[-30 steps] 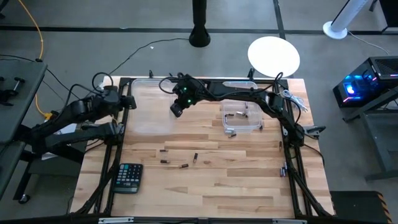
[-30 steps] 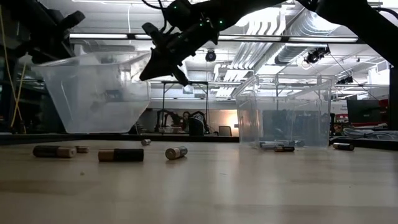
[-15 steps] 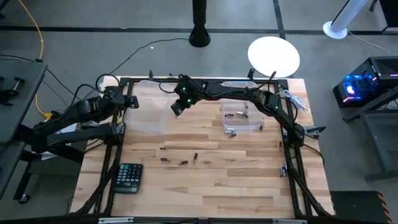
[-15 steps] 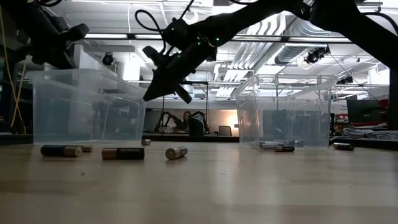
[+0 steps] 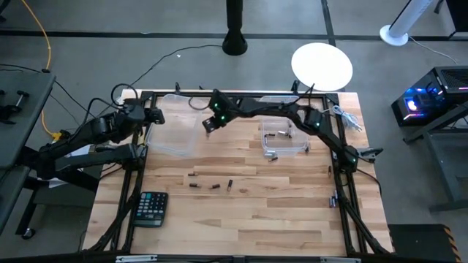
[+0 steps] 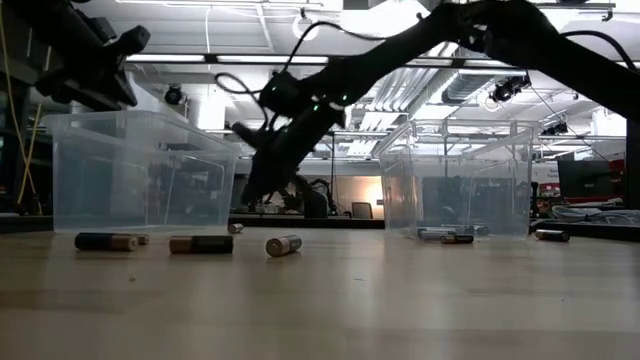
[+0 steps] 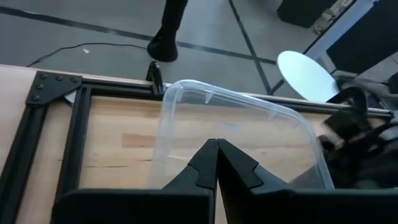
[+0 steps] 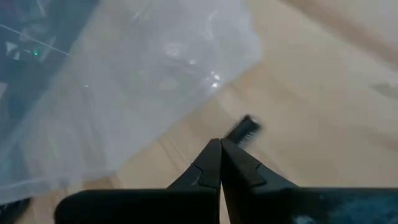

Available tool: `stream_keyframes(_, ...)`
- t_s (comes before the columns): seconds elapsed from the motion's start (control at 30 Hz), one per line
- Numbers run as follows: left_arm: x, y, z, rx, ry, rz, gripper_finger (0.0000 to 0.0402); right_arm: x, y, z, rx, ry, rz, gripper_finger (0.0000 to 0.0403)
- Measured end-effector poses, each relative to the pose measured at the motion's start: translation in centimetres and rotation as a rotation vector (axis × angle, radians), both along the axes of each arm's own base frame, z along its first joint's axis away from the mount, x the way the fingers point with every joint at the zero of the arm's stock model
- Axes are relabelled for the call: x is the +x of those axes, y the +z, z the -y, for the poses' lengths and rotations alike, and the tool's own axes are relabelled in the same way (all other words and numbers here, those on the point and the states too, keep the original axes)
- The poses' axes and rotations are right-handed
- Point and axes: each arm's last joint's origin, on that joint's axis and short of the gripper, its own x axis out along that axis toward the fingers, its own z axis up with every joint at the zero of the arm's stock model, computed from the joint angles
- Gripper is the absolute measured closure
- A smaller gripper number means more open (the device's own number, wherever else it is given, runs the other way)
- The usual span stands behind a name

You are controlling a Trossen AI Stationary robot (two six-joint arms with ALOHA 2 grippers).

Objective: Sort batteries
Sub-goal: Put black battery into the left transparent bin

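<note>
Both pairs of fingers are pressed together, empty. The right gripper [image 5: 207, 126] hangs at the left bin's [image 5: 170, 124] three o'clock rim, just clear of it, coming down; the left gripper [image 5: 152, 117] waits at nine. The batteries [image 5: 212, 185] lie loose at the bin's five o'clock, more in the right bin [image 5: 285, 136].

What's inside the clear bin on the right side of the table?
The right clear bin holds at least two small batteries lying on its floor by the low view; the exact count is unclear. One more battery lies on the table just outside it.
</note>
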Motion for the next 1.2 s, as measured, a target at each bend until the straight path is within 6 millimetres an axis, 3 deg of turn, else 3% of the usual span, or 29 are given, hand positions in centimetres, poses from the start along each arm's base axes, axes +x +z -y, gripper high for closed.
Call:
stream_keyframes(0.23,0.2,0.3,-0.1,0.013,-0.002,0.033,0.0402,1.9,-2.3,-1.4,0.023,-0.09,0.069,0.0403)
stream_keyframes(0.63,0.2,0.3,-0.1,0.014,-0.007,0.043,0.0401,1.3,-3.5,-1.3,-0.026,-0.14,-0.035,0.0403)
stream_keyframes(0.73,0.2,0.3,-0.1,0.008,-0.017,0.045,0.0401,1.0,-2.7,-1.5,-0.035,-0.115,-0.049,0.0403)
stream_keyframes(1.0,0.2,0.3,0.0,0.01,-0.022,0.039,0.0402,-1.1,2.0,-0.6,-0.153,-0.081,-0.123,0.0403)
stream_keyframes(1.2,0.3,0.3,0.0,0.01,-0.024,0.039,0.0401,-1.9,2.4,-1.5,-0.283,0.27,-0.179,0.0403)
